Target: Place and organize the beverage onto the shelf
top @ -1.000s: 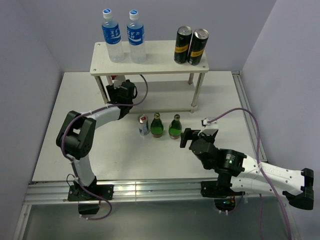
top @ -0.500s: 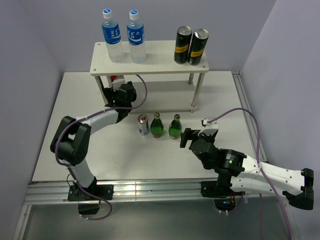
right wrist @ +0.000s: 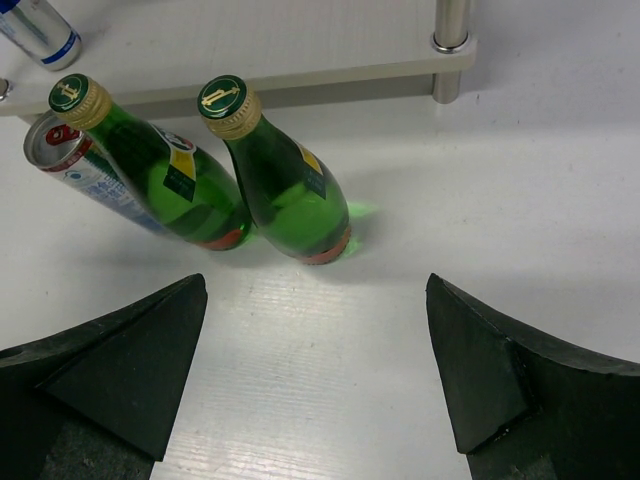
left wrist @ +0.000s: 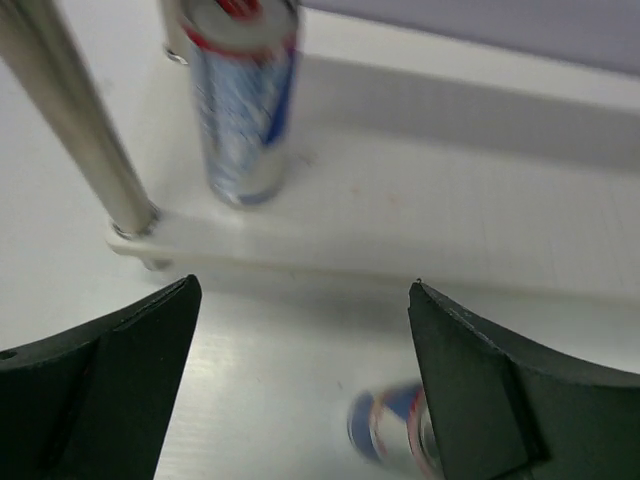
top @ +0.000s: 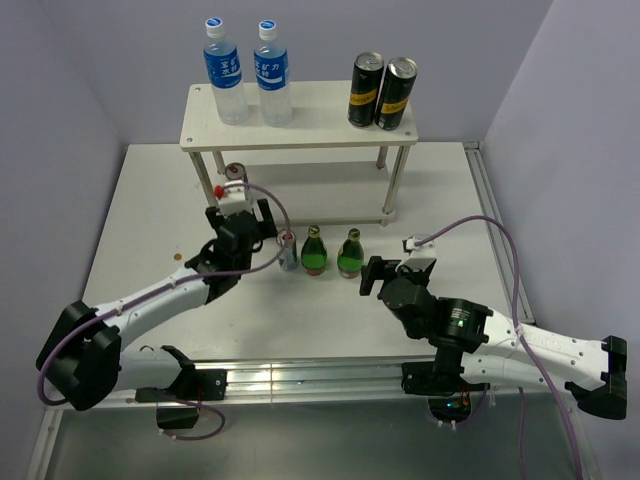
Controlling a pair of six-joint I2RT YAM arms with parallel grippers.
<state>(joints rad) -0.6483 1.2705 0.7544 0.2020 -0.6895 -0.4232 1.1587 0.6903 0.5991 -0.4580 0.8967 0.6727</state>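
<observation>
The shelf (top: 300, 118) stands at the back with two water bottles (top: 245, 72) and two black cans (top: 381, 92) on its top board. On its lower board (left wrist: 420, 215) a blue-and-silver can (left wrist: 240, 100) stands upright by the left leg (left wrist: 75, 125). My left gripper (top: 240, 212) hangs open just in front of that can, holding nothing. On the table stand another can (top: 288, 250) and two green bottles (top: 314, 252) (top: 350, 254). My right gripper (right wrist: 315, 370) is open and empty, just short of the green bottles (right wrist: 280, 175).
The shelf's right front leg (right wrist: 450, 35) stands beyond the green bottles. In the left wrist view the table can (left wrist: 395, 435) shows blurred, close to my right finger. Purple walls close in the table on the left, back and right.
My left gripper opened and let go of the can on the lower board, then drew back from the shelf toward the near side. The right arm has stayed still.
</observation>
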